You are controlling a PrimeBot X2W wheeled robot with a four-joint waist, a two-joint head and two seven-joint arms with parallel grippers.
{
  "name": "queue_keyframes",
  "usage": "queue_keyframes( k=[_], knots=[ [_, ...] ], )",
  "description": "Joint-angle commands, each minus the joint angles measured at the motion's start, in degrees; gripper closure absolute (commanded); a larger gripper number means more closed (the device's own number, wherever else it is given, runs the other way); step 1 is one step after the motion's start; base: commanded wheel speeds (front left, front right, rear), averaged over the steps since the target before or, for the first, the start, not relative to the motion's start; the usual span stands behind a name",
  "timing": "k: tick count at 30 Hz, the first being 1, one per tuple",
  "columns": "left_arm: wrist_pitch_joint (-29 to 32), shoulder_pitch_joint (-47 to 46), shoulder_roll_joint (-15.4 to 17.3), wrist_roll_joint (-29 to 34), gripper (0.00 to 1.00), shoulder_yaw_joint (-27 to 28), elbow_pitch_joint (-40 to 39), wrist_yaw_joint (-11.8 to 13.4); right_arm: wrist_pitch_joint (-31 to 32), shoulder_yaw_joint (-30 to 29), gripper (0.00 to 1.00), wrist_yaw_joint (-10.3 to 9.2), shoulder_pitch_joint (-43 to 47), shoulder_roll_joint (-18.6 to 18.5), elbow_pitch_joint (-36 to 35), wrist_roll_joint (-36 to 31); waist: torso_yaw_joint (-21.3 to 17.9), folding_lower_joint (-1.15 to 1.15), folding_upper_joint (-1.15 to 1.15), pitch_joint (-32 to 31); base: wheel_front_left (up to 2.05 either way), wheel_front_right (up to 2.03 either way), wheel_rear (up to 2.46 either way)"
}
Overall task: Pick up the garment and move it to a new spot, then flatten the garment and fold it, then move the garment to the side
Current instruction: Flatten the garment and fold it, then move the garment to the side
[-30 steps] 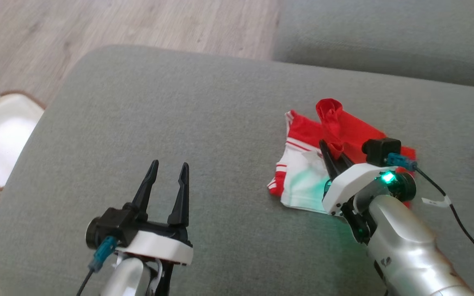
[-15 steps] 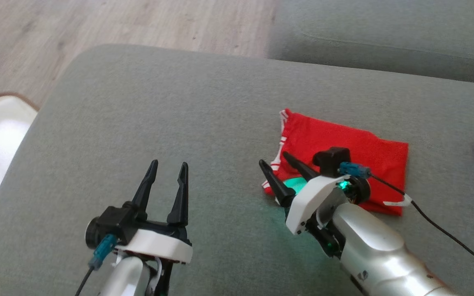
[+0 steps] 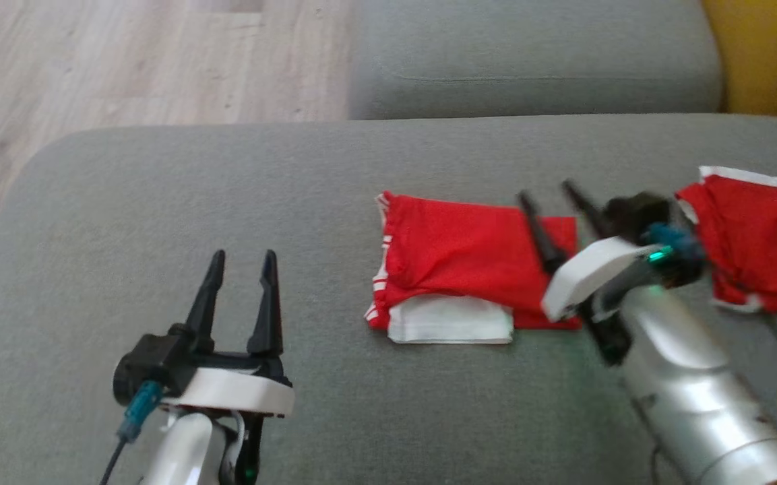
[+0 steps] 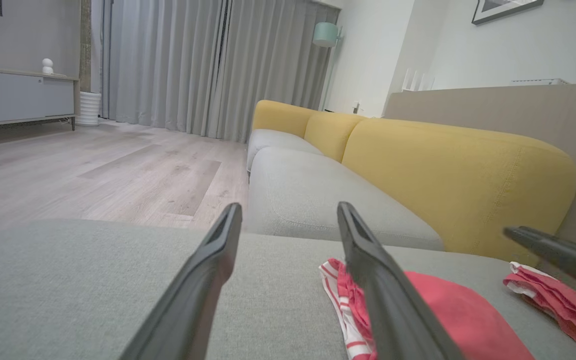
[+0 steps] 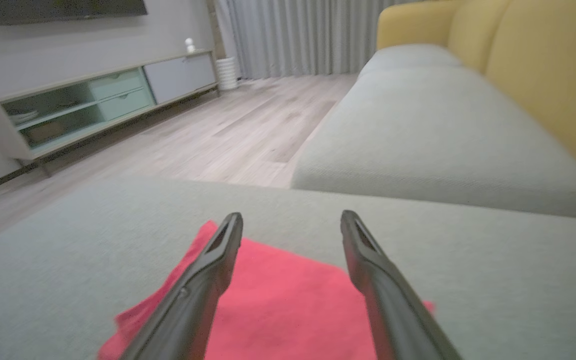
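Apparently the folding is done and the last step, shifting the garment aside, is coming up. The grey cushion (image 3: 193,202) is carrying everything. The garment (image 3: 462,249) is lying folded near the cushion's middle, and a second red garment (image 3: 759,236) is sitting bunched at the cushion's right end. The right gripper (image 3: 544,190) is hovering just right of the cushion's middle, above the folded garment's right edge, with its fingers spread and nothing between them. The left gripper (image 3: 244,256) is hanging over the cushion's front left part, likewise spread and empty, well apart from the cloth. To move it well, I am judging that the right claw should be coming down at that edge and pinching through every layer, including the white layer (image 3: 452,322) peeking out toward the cushion's front edge. That way the stack is travelling as one piece rather than unfolding. Lifting low and slowly toward a bare part of the cushion is looking wise, as is steering away from its right end.
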Motion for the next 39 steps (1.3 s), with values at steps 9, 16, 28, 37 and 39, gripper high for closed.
queue_keyframes(
  k=[9, 16, 28, 37, 39],
  knots=[
    [-0.46, -0.73, 0.25, 1.13, 0.0, 4.95, -3.15, -0.22, -0.77, -16.14, 0.0, -0.04, 9.39, -1.75, -15.07, -15.39, -4.99, 0.0, 0.0, -0.59, 0.0, 0.0, 0.0],
    [-0.47, 1.23, 0.08, 3.35, 0.0, 6.5, -3.97, -1.08, -0.78, -24.38, 0.0, -0.04, 20.2, 1.89, -26.29, -22.8, -6.96, 0.0, 0.0, -0.77, 0.0, 0.0, 0.0],
    [-0.47, 4.82, -0.12, 3.92, 0.0, 7.72, -4.98, -1.33, 0.06, -23.84, 0.0, -0.04, 28.5, 2.38, -33.31, -19.22, -7.91, 0.0, 0.0, -0.59, 0.0, 0.0, 0.0],
    [-0.47, 2.22, -0.13, 3.96, 0.0, 5.14, -5.24, -1.26, 5.38, -23.47, 0.0, -0.04, 24.76, 2.38, -31.84, -20.31, -5.61, 0.0, 0.0, 3.17, 0.0, 0.0, 0.0],
    [-0.47, 1.23, -0.13, 3.95, 0.0, 4.31, -5.15, -1.36, 6.63, -23.17, 0.0, -0.04, 23.03, 2.38, -30.31, -19.88, -4.67, 0.0, 0.0, 4.51, 0.0, 0.0, 0.0]
  ],
)
